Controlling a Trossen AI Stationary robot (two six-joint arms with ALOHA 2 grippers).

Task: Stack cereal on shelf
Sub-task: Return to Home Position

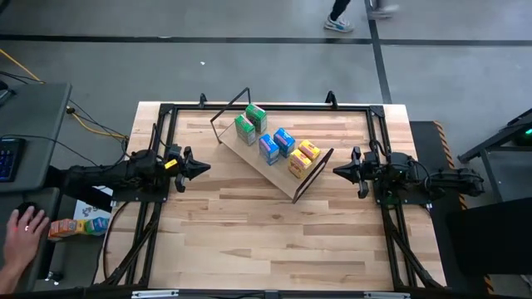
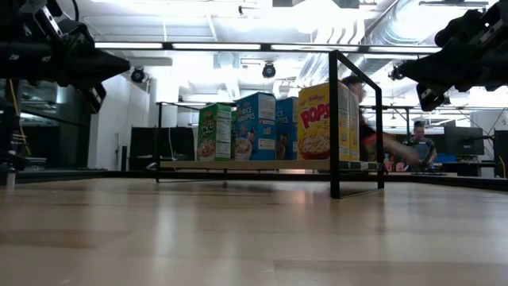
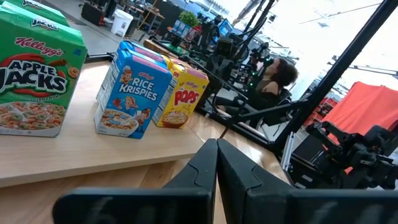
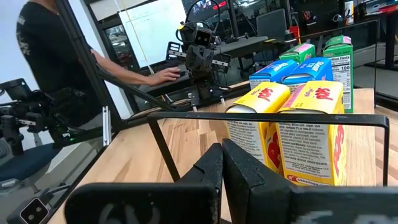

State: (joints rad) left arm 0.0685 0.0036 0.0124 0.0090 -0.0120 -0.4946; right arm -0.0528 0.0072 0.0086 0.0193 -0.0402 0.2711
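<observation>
Six small cereal boxes stand upright on their bases in pairs on the light-wood shelf [image 1: 278, 176], which lies slantwise on a black wire frame. The green pair [image 1: 250, 123] is at its far-left end, the blue pair [image 1: 277, 145] in the middle, the yellow pair [image 1: 304, 158] at its right end. The low view shows green [image 2: 214, 132], blue [image 2: 255, 125] and yellow [image 2: 324, 121] boxes in a row. My left gripper [image 1: 204, 169] hovers shut, left of the shelf. My right gripper [image 1: 337, 172] hovers shut, right of it. Both touch nothing.
The black wire frame [image 2: 336, 127] rises above the shelf's ends. A black metal rail [image 1: 266, 107] borders the striped wooden table. A person's hand [image 1: 25, 228] rests off the table's left side, beside more small boxes [image 1: 79, 226]. A person [image 4: 56, 56] stands beyond the table.
</observation>
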